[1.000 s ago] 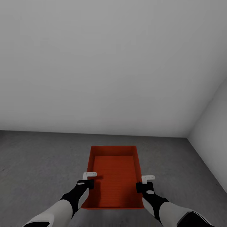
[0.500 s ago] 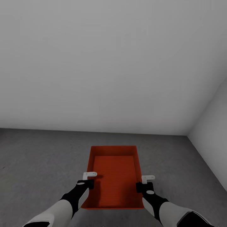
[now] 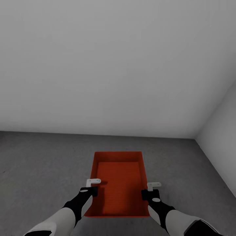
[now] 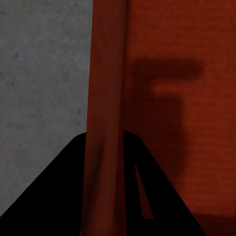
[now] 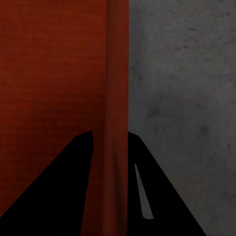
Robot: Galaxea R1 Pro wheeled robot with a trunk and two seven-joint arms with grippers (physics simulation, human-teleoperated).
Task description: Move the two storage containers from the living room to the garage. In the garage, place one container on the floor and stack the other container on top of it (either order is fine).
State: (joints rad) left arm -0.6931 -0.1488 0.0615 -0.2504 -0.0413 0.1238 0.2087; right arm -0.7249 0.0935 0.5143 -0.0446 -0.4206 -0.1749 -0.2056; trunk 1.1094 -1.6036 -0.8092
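Observation:
One orange-red storage container [image 3: 119,183] hangs level in front of me over the dark grey concrete floor [image 3: 39,164] of the garage. My left gripper [image 3: 92,186] is shut on its left wall and my right gripper [image 3: 149,190] is shut on its right wall. In the left wrist view the thin wall [image 4: 105,98] runs between the black fingers [image 4: 59,196] of the left gripper [image 4: 104,145]. The right wrist view shows the same with the other wall [image 5: 117,73] and the right gripper [image 5: 110,142].
A plain pale grey wall [image 3: 114,65] stands ahead. A second wall [image 3: 223,141] meets it at a corner on the right. Concrete floor stretches to the left and right of the container.
The foot of the far wall sits slightly higher in the picture, so the view has shifted. The container and both grippers hold the same places in it.

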